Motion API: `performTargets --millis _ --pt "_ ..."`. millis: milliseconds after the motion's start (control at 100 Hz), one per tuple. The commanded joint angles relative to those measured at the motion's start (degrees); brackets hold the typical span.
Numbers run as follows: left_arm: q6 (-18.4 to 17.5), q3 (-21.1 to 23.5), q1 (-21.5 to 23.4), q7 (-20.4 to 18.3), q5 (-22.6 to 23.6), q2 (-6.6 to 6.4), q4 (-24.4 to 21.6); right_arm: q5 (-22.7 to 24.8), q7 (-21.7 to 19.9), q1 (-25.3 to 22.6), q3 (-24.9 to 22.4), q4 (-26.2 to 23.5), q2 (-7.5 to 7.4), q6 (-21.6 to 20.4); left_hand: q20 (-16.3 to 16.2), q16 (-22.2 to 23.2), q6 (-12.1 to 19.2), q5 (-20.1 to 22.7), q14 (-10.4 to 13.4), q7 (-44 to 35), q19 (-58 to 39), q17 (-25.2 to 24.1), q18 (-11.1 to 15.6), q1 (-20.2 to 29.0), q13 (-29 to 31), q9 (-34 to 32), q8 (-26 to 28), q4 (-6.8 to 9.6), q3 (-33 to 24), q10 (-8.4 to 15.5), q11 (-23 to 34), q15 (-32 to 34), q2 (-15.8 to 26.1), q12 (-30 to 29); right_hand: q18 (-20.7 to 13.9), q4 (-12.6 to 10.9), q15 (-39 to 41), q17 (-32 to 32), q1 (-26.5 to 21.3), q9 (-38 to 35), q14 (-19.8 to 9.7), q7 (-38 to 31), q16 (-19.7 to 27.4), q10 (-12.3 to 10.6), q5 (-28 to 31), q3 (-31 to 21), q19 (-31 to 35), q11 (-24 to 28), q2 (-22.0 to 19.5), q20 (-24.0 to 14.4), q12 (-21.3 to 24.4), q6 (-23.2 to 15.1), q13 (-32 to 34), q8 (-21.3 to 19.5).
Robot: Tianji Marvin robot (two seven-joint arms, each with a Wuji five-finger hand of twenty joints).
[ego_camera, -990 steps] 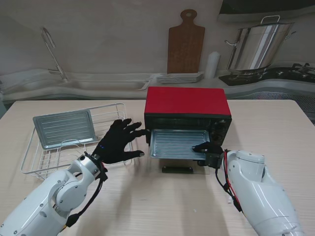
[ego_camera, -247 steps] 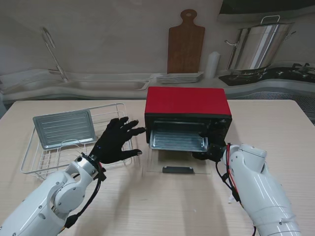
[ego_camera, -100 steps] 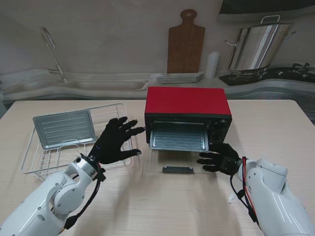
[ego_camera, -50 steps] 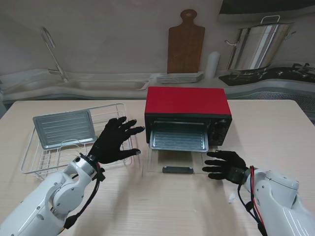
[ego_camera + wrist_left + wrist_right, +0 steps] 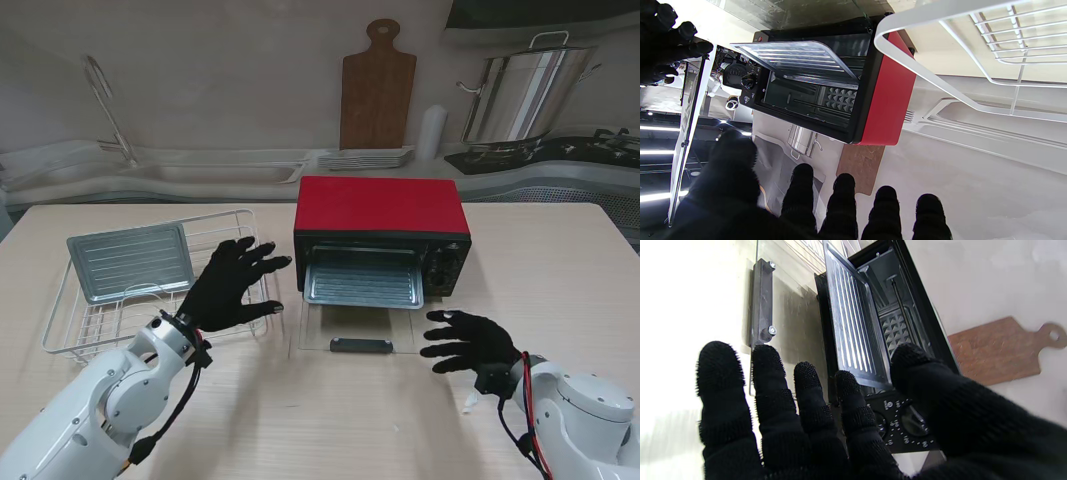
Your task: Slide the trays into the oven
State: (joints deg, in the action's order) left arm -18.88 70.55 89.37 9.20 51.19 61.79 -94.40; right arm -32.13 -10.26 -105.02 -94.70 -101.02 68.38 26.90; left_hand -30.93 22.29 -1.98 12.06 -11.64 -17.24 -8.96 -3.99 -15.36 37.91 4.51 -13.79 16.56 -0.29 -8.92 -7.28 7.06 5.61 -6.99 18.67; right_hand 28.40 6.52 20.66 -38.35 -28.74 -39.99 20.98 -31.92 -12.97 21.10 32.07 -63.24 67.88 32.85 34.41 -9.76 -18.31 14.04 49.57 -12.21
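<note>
Red box-shaped toaster oven with black front (image 5: 381, 228) sits mid-bench, mouth facing the robot, long axis running left-right; its clear glass door with black bar handle (image 5: 361, 345) lies folded flat on the pale wood-grain bench (image 5: 330, 420), just nearer to the robot than the mouth. Ribbed silver metal tray (image 5: 362, 284) sits in the oven mouth, long axis left-right, its near edge jutting out over the door hinge; ribs run left-right; the right wrist view shows it (image 5: 853, 323) on a rack slot, partly out; black control panel with knobs (image 5: 446, 265) on the oven's right side. Second ribbed silver metal tray (image 5: 130, 261) lies flat in the white wire dish rack (image 5: 70, 335) at left, long axis left-right, well apart from the oven. Black-gloved left hand (image 5: 230, 288) hovers over the rack's right end, just beside the oven's left side, fingers (image 5: 885, 213) spread, holding nothing. Black-gloved right hand (image 5: 472, 342) is over the bench right of the glass door, nearer to the robot than the control panel, palm sideways, fingers (image 5: 806, 396) splayed, empty, not touching tray or door. Brown wooden cutting board (image 5: 377, 88) and steel stockpot (image 5: 520, 95) stand at the back wall.
</note>
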Motion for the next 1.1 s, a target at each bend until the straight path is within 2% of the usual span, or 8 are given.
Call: performTargets --millis 0,160,480,640,730,910,1040,1090 --pt "0.31 0.11 0.31 -1.14 -0.23 0.29 -0.35 1.05 -1.12 -0.83 0.70 -1.46 -0.33 -1.10 0.79 -0.62 0.09 -0.55 1.15 0.04 2.52 -0.85 1.46 -0.90 -1.58 1.80 0.23 -0.19 1.30 0.58 0.22 -0.51 1.83 -0.84 0.61 -1.74 -0.48 0.34 1.75 -0.14 -0.86 0.28 0.11 -1.50 -0.20 2.13 -0.37 0.22 -0.40 0.44 0.35 -1.32 -0.04 0.19" --pt "0.24 0.19 0.26 -1.23 -0.28 0.28 -0.33 6.26 -0.82 -1.10 2.78 -3.14 -1.04 -5.46 0.79 -0.62 0.12 -0.58 1.14 0.06 2.52 -0.85 1.48 -0.87 -1.58 1.78 0.23 -0.19 1.32 0.49 0.19 -0.52 1.76 -0.86 1.02 -1.91 -0.27 1.49 1.65 0.26 -1.19 0.32 -0.12 -1.88 -0.29 2.07 -0.18 0.48 -0.41 -0.08 0.22 -1.80 -0.88 -0.29" --pt "0.26 0.32 0.25 -1.85 -0.29 0.21 -0.69 18.97 -1.26 -0.44 8.03 -5.28 -2.88 -14.47 0.81 -0.66 0.19 -0.64 1.12 0.13 2.55 -0.90 1.52 -0.87 -1.67 1.78 0.20 -0.18 1.37 0.47 0.13 -0.58 1.83 -0.89 1.72 -2.24 0.33 7.82 2.42 2.88 -4.38 0.14 -1.05 -5.68 -1.81 2.11 0.18 1.27 -0.90 -3.07 -0.18 -4.89 -5.88 -1.58" --pt "0.25 0.41 0.25 -1.91 -0.25 0.20 -0.88 27.80 -2.88 0.91 11.04 -4.97 -4.26 -19.24 0.81 -0.66 0.20 -0.59 1.16 0.12 2.55 -0.91 1.50 -0.89 -1.60 1.64 0.21 -0.18 1.41 0.50 0.14 -0.56 1.85 -0.88 -4.92 -2.87 0.70 17.07 3.06 5.80 -8.17 -0.60 -2.00 -9.46 -2.79 3.18 0.67 0.62 -2.78 -7.96 0.04 -7.68 -12.83 -2.25" --pt "0.19 0.43 0.22 -1.91 -0.16 0.19 -0.94 32.20 -3.13 1.74 12.83 -4.65 -4.80 -21.16 0.81 -0.67 0.27 -0.63 1.17 0.15 2.55 -0.91 1.53 -0.90 -1.62 1.74 0.20 -0.18 1.44 0.54 0.09 -0.58 1.88 -0.90 -8.47 -3.09 -0.01 22.18 3.29 7.04 -10.00 -0.79 -1.96 -10.89 -3.31 3.14 -1.23 0.04 -3.33 -8.62 0.26 -8.55 -17.15 -2.42" --pt "0.33 0.50 0.33 -2.03 -0.06 0.17 -1.11 41.81 -3.05 3.22 16.20 -3.77 -5.73 -24.93 0.90 -0.69 0.47 -0.67 1.16 0.19 2.70 -1.18 1.53 -0.95 -1.68 1.69 0.19 -0.17 1.55 0.52 0.06 -0.62 1.91 -0.91 -15.09 -3.61 -4.12 33.02 3.79 11.23 -16.00 0.51 -0.17 -14.06 -5.14 3.76 -10.81 -2.98 -5.13 -5.90 1.52 -10.13 -26.36 -1.71" --pt "0.39 0.56 0.44 -1.94 -0.01 0.18 -1.18 50.36 -1.57 4.30 18.41 -2.42 -6.26 -28.46 0.96 -0.70 0.51 -0.64 1.11 0.17 2.78 -1.27 1.45 -0.94 -1.63 1.69 0.21 -0.16 1.60 0.55 0.02 -0.62 1.90 -0.92 -25.13 -4.19 -9.44 37.91 4.43 14.46 -23.39 2.67 2.71 -16.83 -9.39 4.78 -19.13 -7.29 -6.94 -1.66 3.37 -10.87 -31.27 1.34" --pt "0.39 0.59 0.47 -1.93 -0.02 0.18 -1.21 51.95 -1.96 4.48 18.82 -2.32 -6.53 -29.22 1.02 -0.70 0.57 -0.66 1.22 0.18 2.84 -1.28 1.48 -0.93 -1.61 1.71 0.21 -0.15 1.61 0.64 0.01 -0.62 1.94 -0.93 -27.40 -4.26 -10.66 39.35 5.05 16.10 -24.93 3.44 3.34 -17.83 -11.23 5.35 -20.93 -8.49 -7.81 -0.70 3.85 -11.27 -32.76 2.11"
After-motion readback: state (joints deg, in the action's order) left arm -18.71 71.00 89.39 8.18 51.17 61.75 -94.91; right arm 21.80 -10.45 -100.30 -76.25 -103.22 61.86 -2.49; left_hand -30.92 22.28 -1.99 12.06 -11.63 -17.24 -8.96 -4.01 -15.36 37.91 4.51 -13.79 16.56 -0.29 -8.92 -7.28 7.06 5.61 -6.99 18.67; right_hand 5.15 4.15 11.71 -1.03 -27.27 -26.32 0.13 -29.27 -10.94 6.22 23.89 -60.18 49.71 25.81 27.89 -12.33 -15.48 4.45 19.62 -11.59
